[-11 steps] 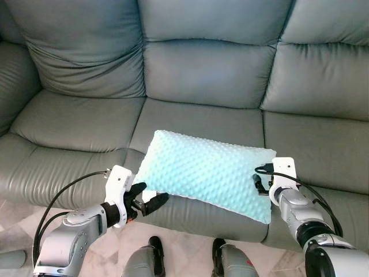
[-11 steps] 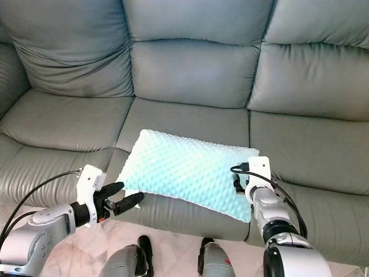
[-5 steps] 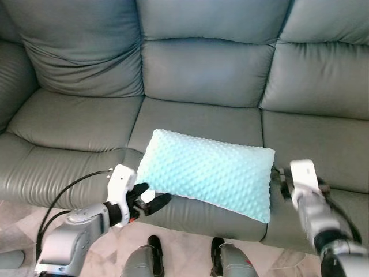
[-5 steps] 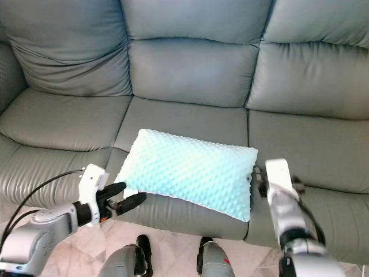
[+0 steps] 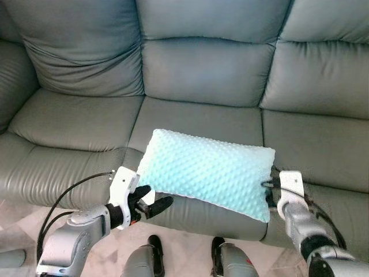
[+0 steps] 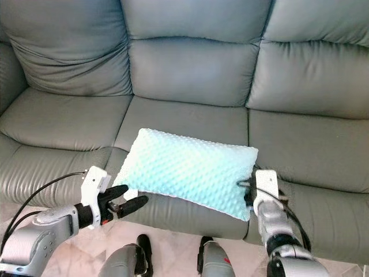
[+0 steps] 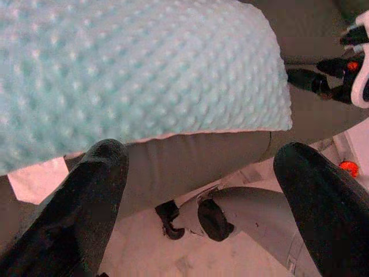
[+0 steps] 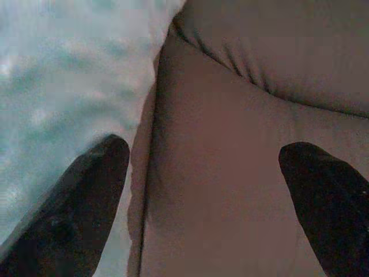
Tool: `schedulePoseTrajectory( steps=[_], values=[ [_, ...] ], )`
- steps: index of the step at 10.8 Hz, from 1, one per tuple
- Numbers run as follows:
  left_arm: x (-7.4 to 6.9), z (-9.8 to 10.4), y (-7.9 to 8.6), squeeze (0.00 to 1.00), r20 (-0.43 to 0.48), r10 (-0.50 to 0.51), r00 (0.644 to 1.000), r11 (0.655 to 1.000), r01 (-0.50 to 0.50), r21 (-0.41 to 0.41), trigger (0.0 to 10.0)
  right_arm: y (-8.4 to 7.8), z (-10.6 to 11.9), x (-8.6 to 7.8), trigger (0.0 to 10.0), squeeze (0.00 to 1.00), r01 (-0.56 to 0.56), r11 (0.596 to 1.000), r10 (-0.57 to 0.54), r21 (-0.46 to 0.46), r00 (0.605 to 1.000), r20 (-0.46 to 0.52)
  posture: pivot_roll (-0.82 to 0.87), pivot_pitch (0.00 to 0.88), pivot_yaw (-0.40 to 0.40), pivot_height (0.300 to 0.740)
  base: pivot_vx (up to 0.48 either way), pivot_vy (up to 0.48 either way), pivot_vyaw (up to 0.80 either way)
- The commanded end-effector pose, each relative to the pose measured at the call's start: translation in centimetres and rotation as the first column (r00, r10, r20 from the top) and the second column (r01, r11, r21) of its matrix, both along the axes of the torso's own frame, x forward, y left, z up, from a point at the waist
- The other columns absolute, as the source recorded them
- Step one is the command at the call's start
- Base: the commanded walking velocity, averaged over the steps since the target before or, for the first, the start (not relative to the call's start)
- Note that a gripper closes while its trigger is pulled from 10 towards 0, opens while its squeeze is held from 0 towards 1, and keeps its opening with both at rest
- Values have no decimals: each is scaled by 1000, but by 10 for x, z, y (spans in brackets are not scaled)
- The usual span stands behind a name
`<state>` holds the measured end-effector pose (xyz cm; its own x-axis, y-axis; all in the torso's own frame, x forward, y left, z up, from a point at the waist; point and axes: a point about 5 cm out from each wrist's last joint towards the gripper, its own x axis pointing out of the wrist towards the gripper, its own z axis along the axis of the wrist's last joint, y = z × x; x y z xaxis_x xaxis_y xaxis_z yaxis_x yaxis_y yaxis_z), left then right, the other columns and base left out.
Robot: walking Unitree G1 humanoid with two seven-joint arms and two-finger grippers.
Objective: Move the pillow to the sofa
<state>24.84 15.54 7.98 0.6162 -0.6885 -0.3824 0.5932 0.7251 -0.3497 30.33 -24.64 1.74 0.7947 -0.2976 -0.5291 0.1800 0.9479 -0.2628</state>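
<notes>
- Head views: you see the pale blue dimpled pillow (image 5: pixel 207 174) in the centre of the frame, lying on the middle seat cushion of the grey sofa (image 5: pixel 202 69), its front edge hanging a little past the seat's front. The left gripper (image 5: pixel 151 203) sits at lower left, just off the pillow's near left corner, fingers spread and holding nothing. The right gripper (image 6: pixel 248 193) sits at lower right against the pillow's right end.
- Left wrist view: its two black fingers (image 7: pixel 86 202) stand wide apart with the pillow's underside edge and the sofa front between them; nothing is gripped.
- Right wrist view: its fingers (image 8: pixel 75 196) are spread too, one by the pillow's edge, sofa leather between them.
- Judgement: the pillow looks placed and let go. Your next move is likely to nudge it a little left and back with the right gripper.
</notes>
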Motion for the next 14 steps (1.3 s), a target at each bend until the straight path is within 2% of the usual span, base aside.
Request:
schedulePoseTrajectory(
  steps=[1, 3, 5, 9, 10, 12, 13, 14],
  values=[
    [-6, -2, 5, 0, -17, 7, 1000, 1000, -7, 12, 10000, 0, -9, -8, 10000, 0, 16, 1000, -15, 21, 999, -51, 31, 339, 64, 740, 0, 0, 0],
    [-8, -2, 6, 0, -25, 3, 1000, 1000, -2, 16, 10000, 2, -5, -2, 10000, 0, 33, 997, -31, 63, 999, -29, 34, 349, 71, 740, 0, 0, 0],
    [-8, -1, 6, 0, -27, 2, 1000, 1000, -1, 17, 10000, 10, -1, 4, 10000, 0, 32, 987, -34, 161, 999, 11, 42, 356, 75, 740, 0, 0, 0],
    [-10, -1, 5, 0, -31, -4, 1000, 1000, 4, 20, 10000, 29, 12, 20, 10000, 0, -39, 960, 11, 277, 995, 101, 44, 356, 80, 740, 0, 0, 0],
    [-9, 0, 5, 0, -29, -4, 1000, 1000, 5, 20, 10000, 35, 12, 21, 10000, 0, -73, 955, 42, 288, 993, 110, 43, 355, 79, 740, 0, 0, 0],
    [-8, -1, 4, 0, -28, -4, 1000, 1000, 5, 19, 10000, 32, 9, 18, 10000, 0, -66, 960, 41, 273, 994, 97, 39, 354, 74, 740, 0, 0, 0],
    [-8, -1, 3, 0, -26, -1, 1000, 1000, 2, 15, 10000, 29, 4, 13, 10000, 0, -66, 966, 49, 251, 996, 74, 33, 349, 69, 740, 0, 0, 0],
    [-4, 1, 3, 0, -14, 21, 1000, 1000, -21, 0, 10000, 23, 1, 8, 10000, 0, -81, 981, 71, 178, 996, 62, 22, 339, 60, 740, 0, 0, 0]
  ],
)
